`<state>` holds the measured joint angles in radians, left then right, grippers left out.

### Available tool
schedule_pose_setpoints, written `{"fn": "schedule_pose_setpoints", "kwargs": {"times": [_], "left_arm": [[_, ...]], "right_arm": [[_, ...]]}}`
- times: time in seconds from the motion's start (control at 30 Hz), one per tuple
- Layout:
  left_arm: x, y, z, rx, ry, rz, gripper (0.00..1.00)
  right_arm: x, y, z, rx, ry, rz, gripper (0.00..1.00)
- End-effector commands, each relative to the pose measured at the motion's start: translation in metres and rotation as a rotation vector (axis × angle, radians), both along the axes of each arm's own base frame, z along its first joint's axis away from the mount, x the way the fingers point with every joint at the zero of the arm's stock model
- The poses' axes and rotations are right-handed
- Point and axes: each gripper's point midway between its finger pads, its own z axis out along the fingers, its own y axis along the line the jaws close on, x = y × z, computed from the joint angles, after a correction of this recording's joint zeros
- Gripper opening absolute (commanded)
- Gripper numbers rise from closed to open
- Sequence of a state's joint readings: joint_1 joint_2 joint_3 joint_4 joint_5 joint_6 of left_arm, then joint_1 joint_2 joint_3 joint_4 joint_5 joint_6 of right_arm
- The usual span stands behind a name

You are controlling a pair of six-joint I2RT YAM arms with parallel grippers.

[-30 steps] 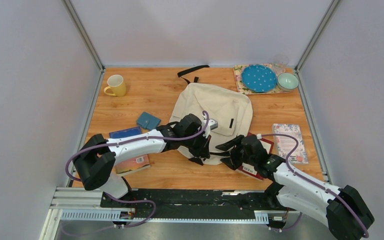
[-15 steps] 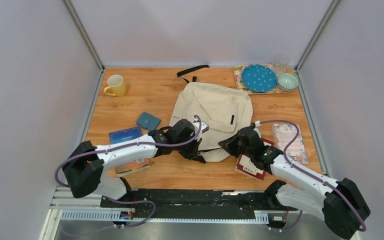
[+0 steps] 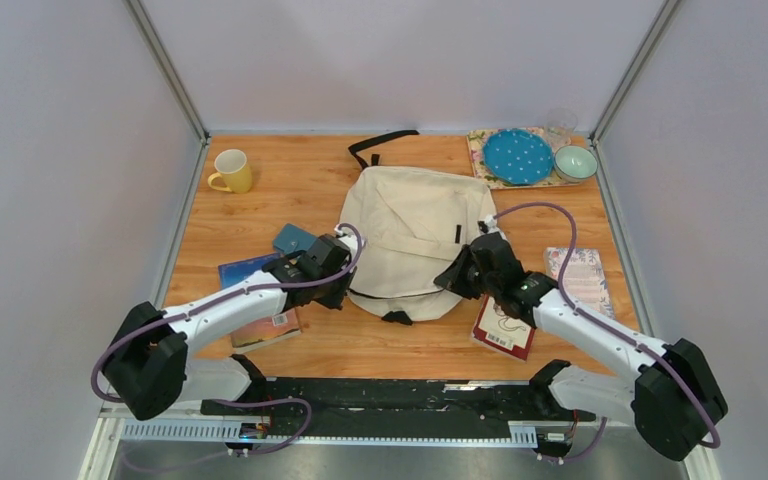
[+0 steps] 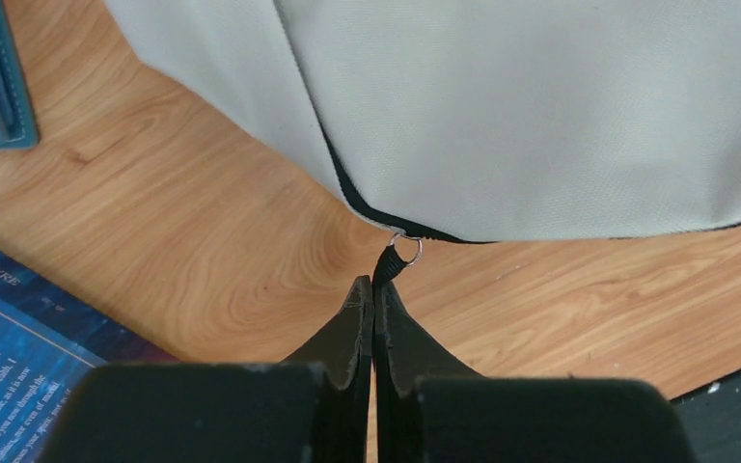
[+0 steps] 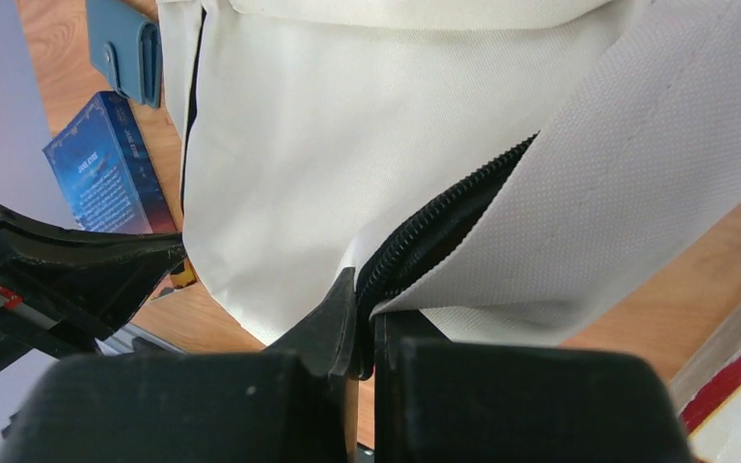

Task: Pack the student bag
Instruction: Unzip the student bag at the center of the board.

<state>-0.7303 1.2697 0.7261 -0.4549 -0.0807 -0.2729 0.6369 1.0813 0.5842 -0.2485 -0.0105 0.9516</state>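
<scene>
- Centrally on the wooden surface (image 3: 290,190) lies the student bag (image 3: 415,235), flat, with its front flap pocket facing up and a black strap loop at its far end.
- Along its near-left edge runs a black zipper line. The zipper pull (image 4: 387,262) hangs off that line by a small metal ring, over bare wood.
- My left hand (image 4: 374,287) has its fingers pressed together on the black tab of that zipper pull, just off the bag's near-left corner.
- My right hand (image 5: 365,304) is clamped on the bag's cream fabric right beside the black zipper teeth, at the bag's near-right side. The cloth rises from the grip in a raised fold.
- Just left of the bag sits a teal wallet (image 3: 293,239), and nearer to me a blue book (image 3: 250,270) lies partly under my left arm.
- On the other side, a red book (image 3: 505,328) lies under my right forearm, with a floral notebook (image 3: 580,280) beside it toward the right edge.
- Well apart, in the far-left corner, stands a yellow mug (image 3: 232,171).
- At the far right, a patterned placemat (image 3: 480,150) carries a blue dotted plate (image 3: 518,156) and a pale green bowl (image 3: 575,162), and a clear glass (image 3: 561,122) stands just behind them.
</scene>
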Motion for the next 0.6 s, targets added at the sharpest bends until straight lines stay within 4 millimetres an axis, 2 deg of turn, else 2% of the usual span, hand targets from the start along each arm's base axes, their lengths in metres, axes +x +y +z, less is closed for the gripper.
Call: {"fn": "schedule_pose_setpoints", "kwargs": {"times": [0.0,0.03,0.1,0.13,0.23,0.3,0.33,0.4,0.43,0.47,0.53,0.57], "left_arm": [[-0.025,0.005,0.001,-0.017,0.049,-0.104,0.00],[-0.028,-0.002,0.004,-0.060,0.052,-0.140,0.00],[-0.036,-0.019,0.012,-0.162,0.054,-0.191,0.00],[-0.037,-0.021,0.014,-0.182,0.053,-0.188,0.00],[-0.040,-0.027,0.016,-0.221,0.057,-0.205,0.00],[-0.042,-0.033,0.017,-0.249,0.074,-0.212,0.00],[-0.044,-0.037,0.017,-0.270,0.091,-0.204,0.00],[-0.046,-0.049,0.021,-0.336,0.112,-0.220,0.00],[-0.045,-0.056,0.024,-0.379,0.111,-0.207,0.00],[-0.045,-0.060,0.024,-0.405,0.119,-0.205,0.00],[-0.042,-0.068,0.027,-0.442,0.122,-0.192,0.00],[-0.042,-0.070,0.028,-0.448,0.129,-0.192,0.00]], "right_arm": [[0.024,0.010,0.026,-0.075,-0.145,0.152,0.00],[0.027,0.015,0.033,-0.072,-0.163,0.182,0.00],[0.034,0.014,0.026,-0.130,-0.164,0.212,0.00],[0.042,0.013,0.031,-0.147,-0.180,0.202,0.00],[0.059,0.002,0.023,-0.205,-0.148,0.171,0.00],[0.071,-0.006,0.026,-0.199,-0.125,0.140,0.00],[0.071,-0.004,0.026,-0.171,-0.104,0.157,0.00],[0.074,-0.007,0.030,-0.143,-0.081,0.145,0.18],[0.071,-0.005,0.030,-0.123,-0.060,0.145,0.49],[0.066,-0.006,0.031,-0.115,-0.043,0.140,0.63],[0.050,-0.004,0.026,-0.057,0.016,0.126,0.74],[0.043,-0.004,0.033,-0.019,0.000,0.120,0.77]]}}
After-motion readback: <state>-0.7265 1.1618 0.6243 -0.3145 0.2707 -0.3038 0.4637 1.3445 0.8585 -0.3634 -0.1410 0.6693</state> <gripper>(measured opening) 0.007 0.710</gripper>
